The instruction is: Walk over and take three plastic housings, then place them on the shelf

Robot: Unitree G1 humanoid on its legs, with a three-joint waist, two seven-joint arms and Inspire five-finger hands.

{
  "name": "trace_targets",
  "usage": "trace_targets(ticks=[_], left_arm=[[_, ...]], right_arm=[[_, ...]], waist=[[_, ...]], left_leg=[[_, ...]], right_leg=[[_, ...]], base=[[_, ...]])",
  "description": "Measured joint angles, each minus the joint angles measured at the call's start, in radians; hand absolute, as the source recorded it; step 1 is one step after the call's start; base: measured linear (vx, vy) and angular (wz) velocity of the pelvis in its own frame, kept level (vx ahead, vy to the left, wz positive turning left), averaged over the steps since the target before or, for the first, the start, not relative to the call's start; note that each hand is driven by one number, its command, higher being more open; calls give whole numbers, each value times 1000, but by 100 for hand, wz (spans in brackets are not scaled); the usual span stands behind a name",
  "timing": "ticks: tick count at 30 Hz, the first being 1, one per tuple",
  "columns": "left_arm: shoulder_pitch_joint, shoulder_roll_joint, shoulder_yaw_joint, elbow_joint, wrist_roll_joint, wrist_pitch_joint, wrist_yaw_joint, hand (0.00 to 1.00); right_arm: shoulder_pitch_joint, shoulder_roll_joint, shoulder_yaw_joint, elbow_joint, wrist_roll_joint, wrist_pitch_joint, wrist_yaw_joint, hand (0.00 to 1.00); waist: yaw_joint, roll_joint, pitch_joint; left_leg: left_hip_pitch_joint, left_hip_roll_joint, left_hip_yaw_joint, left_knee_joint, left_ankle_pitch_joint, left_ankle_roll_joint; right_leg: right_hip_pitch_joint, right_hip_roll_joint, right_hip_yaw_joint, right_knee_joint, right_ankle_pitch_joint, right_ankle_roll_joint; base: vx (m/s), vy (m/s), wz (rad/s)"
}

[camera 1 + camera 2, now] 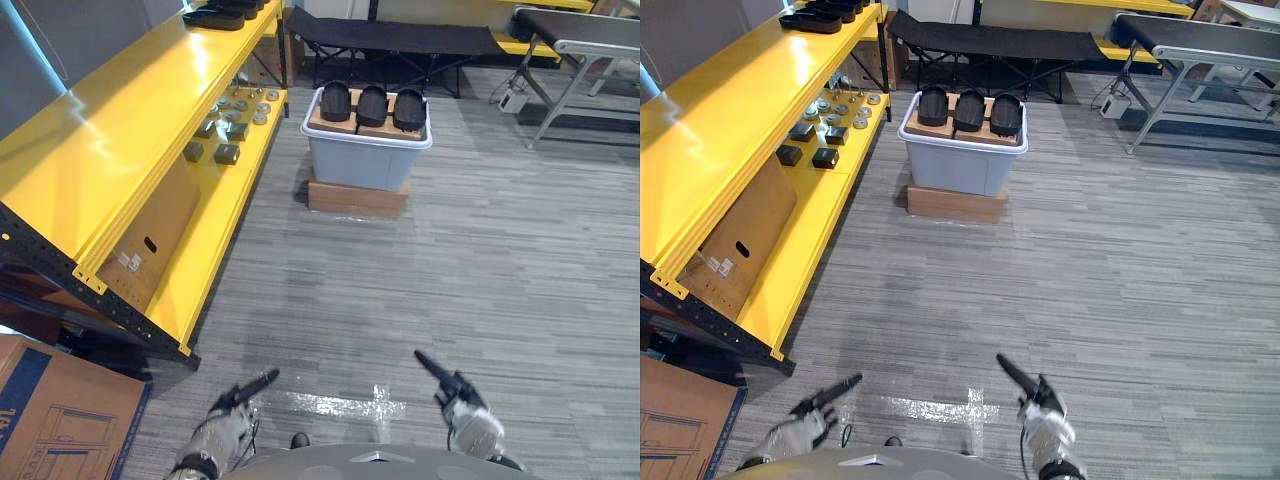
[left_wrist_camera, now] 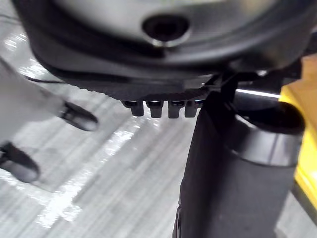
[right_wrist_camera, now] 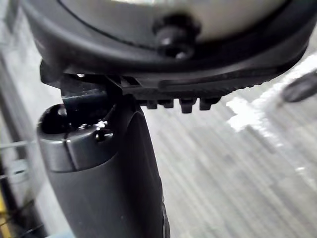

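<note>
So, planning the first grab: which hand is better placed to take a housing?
Right, only marginally. The left hand and right hand are both open, empty and far short of the grey bin; its three housings lie ahead slightly nearer the right hand's line. Walking comes first.

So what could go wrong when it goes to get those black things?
The housings sit close together on cardboard atop the bin, so grabbing one might knock another off. The shelf juts out at its corner near the left hand; walking forward could clip it.
</note>
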Motion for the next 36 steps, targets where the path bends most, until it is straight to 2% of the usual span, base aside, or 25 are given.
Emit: trace_targets(ticks=[1, 5, 9, 14, 19, 22, 27, 36], left_arm=[[-20, 22, -14, -38, -6, -29, 0, 100], [-37, 53, -39, -107, -64, -63, 0, 100], [-38, 54, -71, -126, -108, -67, -35, 100], [-32, 25, -118, -152, -159, -68, -62, 100], [37, -13, -126, -310, -182, -89, -34, 100], [100, -16, -123, -403, -143, -104, -4, 100], [160, -17, -122, -446, -45, -117, 3, 100], [220, -27, -123, -517, -26, -122, 26, 100]], right_arm=[[-36, -39, 0, -31, 0, -24, -9, 100], [-69, -94, -1, -56, 51, -49, -12, 100], [-79, -98, 3, -56, 86, -49, 4, 100], [-78, -97, 29, -57, 94, -49, -10, 100], [-8, -40, 40, -172, 94, -55, -60, 100], [54, -9, 59, -218, 82, -45, -38, 100], [127, 5, 120, -280, 50, -23, 13, 100], [180, 43, 199, -345, -2, -12, 39, 100]], waist=[[-7, 4, 6], [-16, 7, 14], [-33, 13, 17], [-35, 22, 20], [-36, 33, 28], [-35, 32, 28], [-33, 33, 28], [-31, 26, 30]], left_leg=[[-10, -1, 0, 0, 1, 1], [-18, -2, -1, 1, 8, 12], [-16, -3, -13, 1, 8, 13], [-17, 0, -20, 1, 8, 12], [-18, 0, -23, 2, 7, 11], [-18, -4, -25, 2, 7, 11], [-22, -12, -25, 6, 8, 11], [-26, -12, -25, 1, 19, 14]], right_leg=[[-12, 0, 1, 1, 1, 1], [-12, 2, -1, -20, 10, 1], [8, 3, -14, -36, 15, 0], [8, 5, -23, -37, 24, -1], [7, 4, -22, -37, 39, 7], [7, 0, -22, -37, 40, 9], [5, -8, -22, -37, 39, 9], [-8, -8, -21, -32, 39, 9]], base=[[0, 0, 0], [25, 1, 1], [67, -13, 7], [10, -3, 1], [-37, 21, 0], [-65, 22, 0], [-82, 18, 0], [-33, 3, -1]])
